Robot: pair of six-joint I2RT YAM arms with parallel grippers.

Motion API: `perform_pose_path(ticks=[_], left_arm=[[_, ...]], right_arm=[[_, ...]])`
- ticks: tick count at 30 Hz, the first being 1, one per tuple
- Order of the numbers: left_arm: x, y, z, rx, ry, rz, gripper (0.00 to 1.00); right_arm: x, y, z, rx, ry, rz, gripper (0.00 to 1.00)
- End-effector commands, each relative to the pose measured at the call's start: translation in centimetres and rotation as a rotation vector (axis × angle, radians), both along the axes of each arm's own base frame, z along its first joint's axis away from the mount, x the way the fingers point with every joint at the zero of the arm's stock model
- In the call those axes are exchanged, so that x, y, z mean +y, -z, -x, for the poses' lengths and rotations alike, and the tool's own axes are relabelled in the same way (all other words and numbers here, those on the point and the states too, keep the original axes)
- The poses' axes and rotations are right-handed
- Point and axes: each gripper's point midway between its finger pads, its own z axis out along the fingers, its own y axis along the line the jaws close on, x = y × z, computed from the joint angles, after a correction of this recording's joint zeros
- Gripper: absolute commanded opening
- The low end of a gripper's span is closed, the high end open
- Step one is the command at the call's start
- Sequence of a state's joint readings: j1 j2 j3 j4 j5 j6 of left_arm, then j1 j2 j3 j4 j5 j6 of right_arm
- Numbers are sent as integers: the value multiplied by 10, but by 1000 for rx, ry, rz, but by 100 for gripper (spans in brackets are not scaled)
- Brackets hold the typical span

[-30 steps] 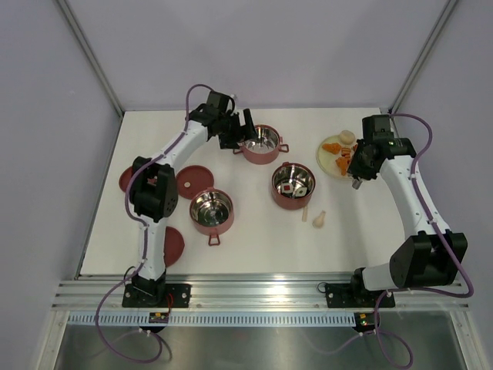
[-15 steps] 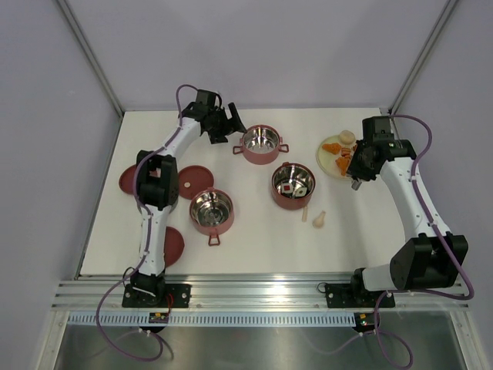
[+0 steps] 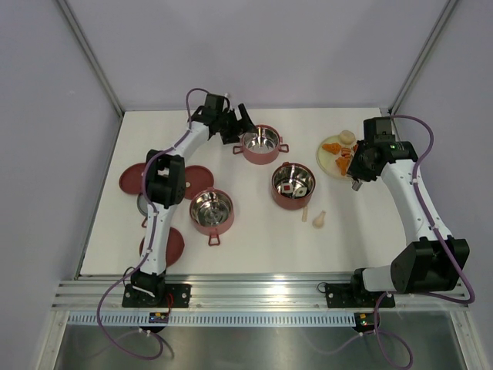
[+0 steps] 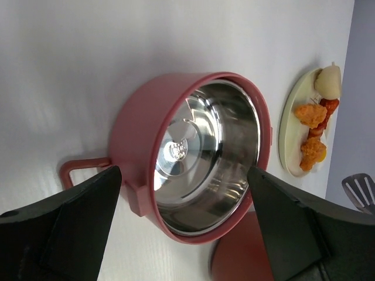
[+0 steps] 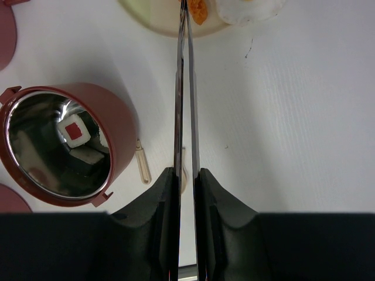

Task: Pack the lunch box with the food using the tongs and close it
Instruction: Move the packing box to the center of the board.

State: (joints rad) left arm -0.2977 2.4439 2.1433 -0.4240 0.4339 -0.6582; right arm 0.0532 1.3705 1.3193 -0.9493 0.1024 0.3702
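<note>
From above, three bowls of the lunch box stood apart on the table: a far bowl, a middle bowl with some food already inside, and a near bowl, empty. Red lids lay at the left side, out of the way for packing. The plate with food was at the far right. The left gripper hovered just beside the far bowl, the right gripper over the plate.

In the left wrist view, the fingers were spread wide on both sides of the far bowl, not touching it, probably to steady or move it.

In the right wrist view, the right gripper was clenched on the tongs, squeezing the blades nearly together. Their tips reached an orange piece on the plate, seemingly to pick it.
</note>
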Motion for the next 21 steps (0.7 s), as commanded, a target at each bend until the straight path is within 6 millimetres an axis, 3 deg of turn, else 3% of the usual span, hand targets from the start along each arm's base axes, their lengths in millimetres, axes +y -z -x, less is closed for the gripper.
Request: perform_pose_path(ticks=[1, 2, 3, 4, 10, 15, 16, 19, 20, 21], left_arm=[[-23, -28, 9, -92, 87, 44, 93], [-26, -20, 17, -76, 98, 38, 93], [-28, -29, 19, -102, 108, 45, 93], [-29, -21, 26, -89, 122, 39, 93], [-41, -27, 45, -100, 178, 44, 93], [-30, -29, 61, -103, 184, -17, 93], [-27, -43, 64, -134, 188, -23, 93], [-21, -48, 77, -140, 195, -41, 93], [-19, -62, 80, -165, 195, -38, 93], [-17, -65, 84, -166, 196, -44, 93]], right_arm=[[2, -10, -3, -51, -12, -10, 28], [1, -10, -3, -50, -9, -6, 28], [0, -9, -2, -49, -2, 0, 28], [-1, -8, -2, -48, 0, 5, 28], [-7, -9, -8, -66, 24, 20, 28], [-18, -13, -16, -83, 49, 24, 28], [-19, -15, -18, -89, 50, 21, 28], [-20, -13, -27, -88, 47, 17, 31], [-27, -9, -32, -80, 64, 17, 33], [-29, -7, -35, -76, 67, 13, 34]])
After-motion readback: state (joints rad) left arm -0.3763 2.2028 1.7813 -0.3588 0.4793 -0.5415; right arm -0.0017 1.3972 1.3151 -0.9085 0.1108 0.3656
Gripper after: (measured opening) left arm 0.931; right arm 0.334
